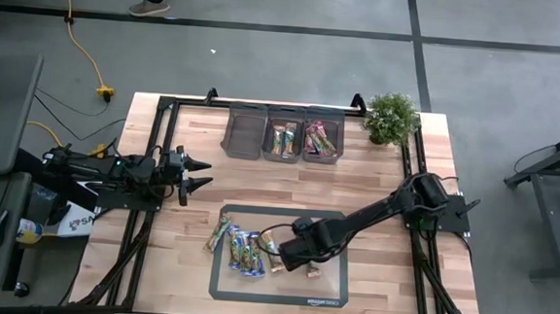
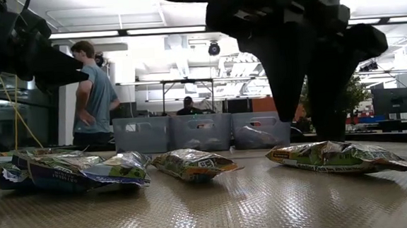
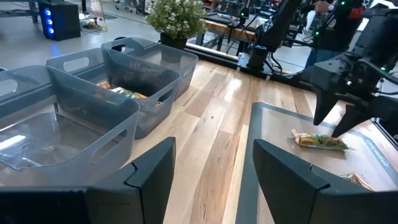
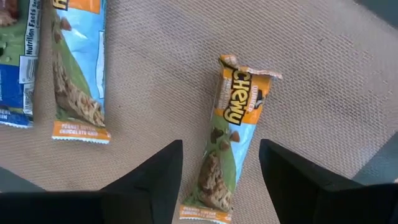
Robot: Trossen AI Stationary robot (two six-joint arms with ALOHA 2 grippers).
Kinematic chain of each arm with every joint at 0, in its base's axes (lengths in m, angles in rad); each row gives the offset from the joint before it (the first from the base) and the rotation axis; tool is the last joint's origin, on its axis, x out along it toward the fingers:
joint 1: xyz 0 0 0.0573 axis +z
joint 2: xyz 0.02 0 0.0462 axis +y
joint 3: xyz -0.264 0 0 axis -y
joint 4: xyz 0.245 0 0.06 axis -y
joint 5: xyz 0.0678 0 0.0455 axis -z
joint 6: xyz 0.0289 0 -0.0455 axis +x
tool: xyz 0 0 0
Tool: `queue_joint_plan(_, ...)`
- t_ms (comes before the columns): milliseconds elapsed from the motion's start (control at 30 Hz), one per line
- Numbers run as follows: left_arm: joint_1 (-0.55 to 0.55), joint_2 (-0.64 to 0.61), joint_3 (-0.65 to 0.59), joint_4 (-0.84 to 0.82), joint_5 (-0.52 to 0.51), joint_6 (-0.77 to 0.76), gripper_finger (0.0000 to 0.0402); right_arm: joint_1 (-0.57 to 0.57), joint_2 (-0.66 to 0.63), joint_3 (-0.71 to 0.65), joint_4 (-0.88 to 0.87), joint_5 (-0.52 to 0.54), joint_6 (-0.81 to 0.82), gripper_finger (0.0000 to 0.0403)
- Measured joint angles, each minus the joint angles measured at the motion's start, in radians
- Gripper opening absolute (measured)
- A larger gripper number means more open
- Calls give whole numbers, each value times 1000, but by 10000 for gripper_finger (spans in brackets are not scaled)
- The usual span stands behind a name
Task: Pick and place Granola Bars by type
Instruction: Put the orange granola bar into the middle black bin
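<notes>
Several granola bars lie flat on a dark mat [image 1: 335,292] at the table's near side. A cluster with blue and green/orange wrappers [image 1: 243,249] lies toward the mat's left. One green/orange bar [image 4: 229,146] lies apart on the right. My right gripper [image 4: 221,146] hangs open just above this bar, pointing down, one finger on each side of it, touching nothing. The low view shows the same bar [image 2: 339,156] in front of the dark fingers [image 2: 287,88]. My left gripper [image 1: 204,173] waits open above the table's left side.
Three grey bins stand in a row at the far edge. The left bin [image 1: 245,133] looks empty, the middle bin [image 1: 283,140] holds green/orange bars, and the right bin [image 1: 322,140] holds pink ones. A potted plant [image 1: 391,117] stands at the far right corner. A person stands beyond the table.
</notes>
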Motion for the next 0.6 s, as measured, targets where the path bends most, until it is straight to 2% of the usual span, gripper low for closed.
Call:
queue_joint_plan(367,0,0,0,0,0,0,211,0,-2,-164,202,-48,61,198)
queue_joint_plan(600,0,0,0,0,0,0,211,0,-4,-171,213,-48,68,198)
